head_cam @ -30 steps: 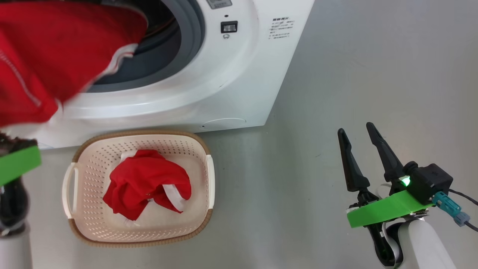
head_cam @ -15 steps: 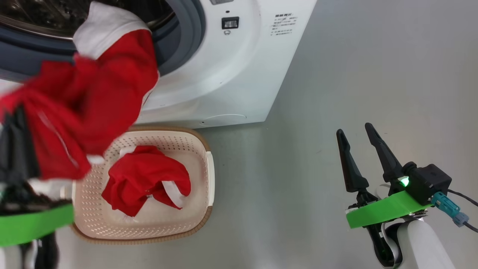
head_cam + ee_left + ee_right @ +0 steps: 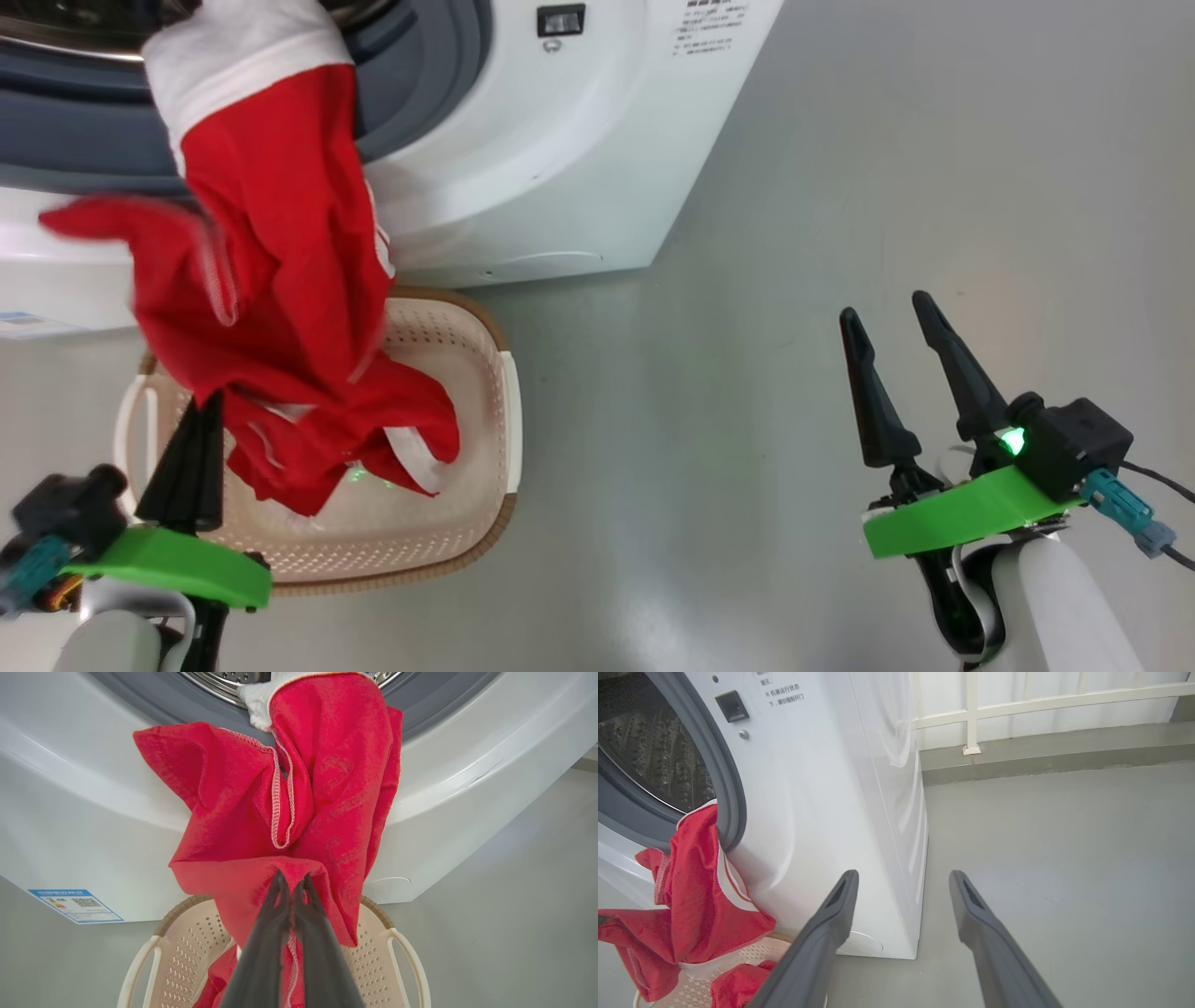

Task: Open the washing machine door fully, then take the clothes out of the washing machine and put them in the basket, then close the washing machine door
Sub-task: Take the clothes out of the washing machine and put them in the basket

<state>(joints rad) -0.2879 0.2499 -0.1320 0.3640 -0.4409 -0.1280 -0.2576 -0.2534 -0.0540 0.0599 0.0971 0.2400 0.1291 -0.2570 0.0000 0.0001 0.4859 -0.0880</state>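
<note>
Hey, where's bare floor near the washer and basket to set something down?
Free: grey floor between the basket and the right pincer, and right of the washing machine. Crowded: the drum opening, where the left pincer holds a red garment over the basket.

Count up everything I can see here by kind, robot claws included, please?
washing machine: 1
basket: 1
red garments: 2, the hanging garment and the garment in the basket
grippers: 2, left gripper shut on the hanging garment, right gripper open
Total: 6
</note>
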